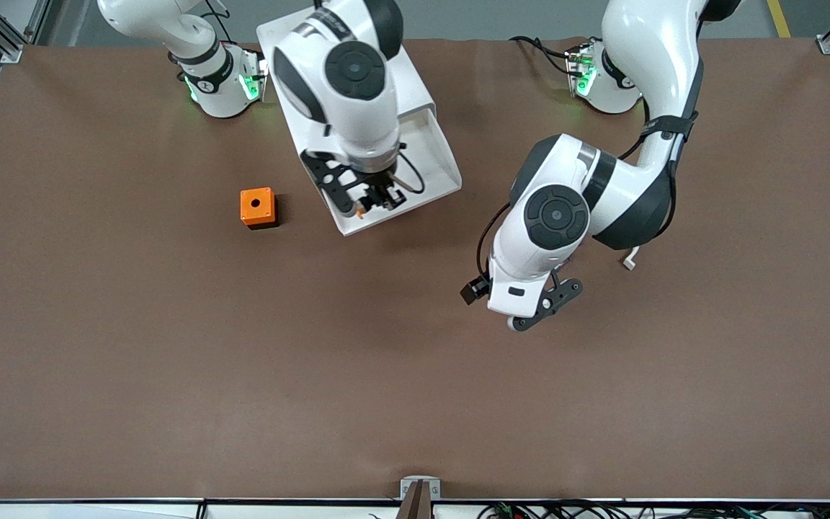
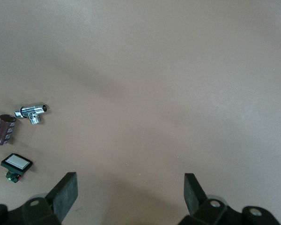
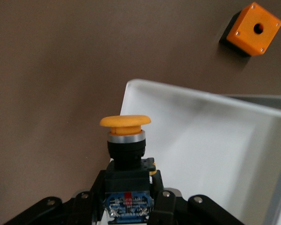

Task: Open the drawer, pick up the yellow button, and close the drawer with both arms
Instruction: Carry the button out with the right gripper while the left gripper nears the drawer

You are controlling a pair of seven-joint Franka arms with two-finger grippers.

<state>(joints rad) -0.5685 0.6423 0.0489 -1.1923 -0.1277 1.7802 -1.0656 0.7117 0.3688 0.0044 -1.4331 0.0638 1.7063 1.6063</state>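
The drawer (image 1: 438,157) stands pulled out of the white cabinet (image 1: 415,83), its white tray (image 3: 210,145) open to view. My right gripper (image 1: 375,202) is over the drawer's front corner, toward the right arm's end, and it is shut on the button (image 3: 125,140). The button's black body sits between the fingers (image 3: 129,187) and its orange-yellow cap (image 3: 125,121) points away from the wrist. A speck of its orange (image 1: 360,213) shows in the front view. My left gripper (image 1: 541,308) hangs open over bare table, nearer the front camera than the drawer, with nothing between its fingers (image 2: 131,187).
An orange cube with a round black hole (image 1: 257,207) (image 3: 254,29) sits on the table beside the drawer, toward the right arm's end. Near the left gripper lie a silver fitting (image 2: 32,113), a dark red cylinder (image 2: 3,129) and a small black part with a white face (image 2: 16,164).
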